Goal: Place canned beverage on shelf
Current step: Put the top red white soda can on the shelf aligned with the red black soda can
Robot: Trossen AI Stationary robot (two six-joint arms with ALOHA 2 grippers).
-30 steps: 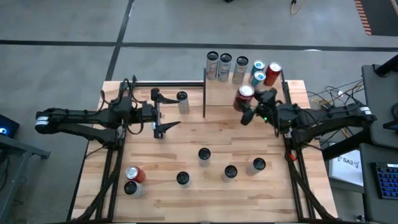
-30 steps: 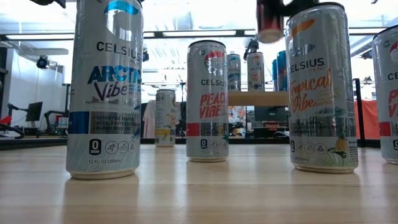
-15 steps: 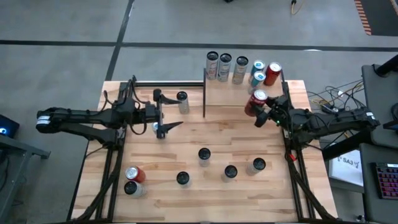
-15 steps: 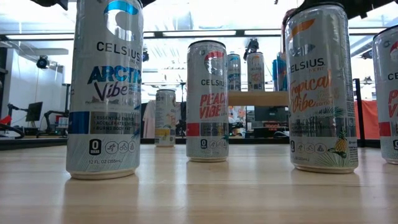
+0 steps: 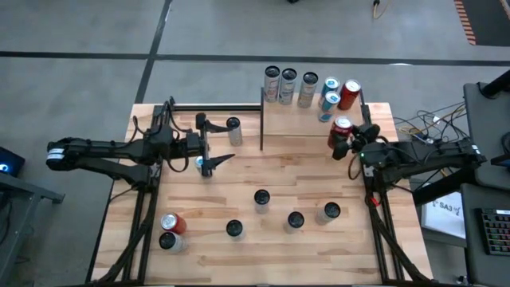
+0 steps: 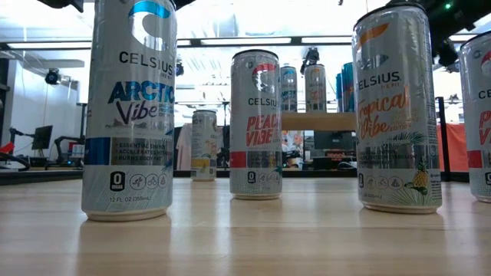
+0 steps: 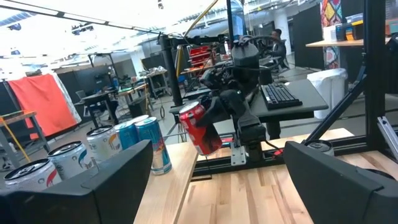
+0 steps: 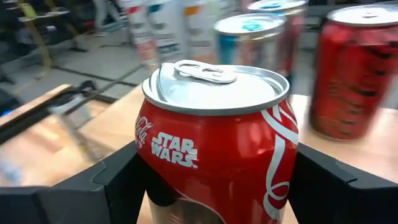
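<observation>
Looking straight down, the right gripper (image 5: 344, 139) clamps a red can (image 5: 341, 127) at the shelf (image 5: 291, 119) board's right end, near the cans lined along its far edge; the left gripper (image 5: 213, 143) hangs wide open and empty over the tabletop (image 5: 239, 191) beside a silver can (image 5: 233, 129). From the left wrist, the red can (image 7: 199, 127) sits tilted in the other arm's gripper. From the right wrist, both fingers (image 8: 99, 180) press the red can's (image 8: 217, 130) sides.
</observation>
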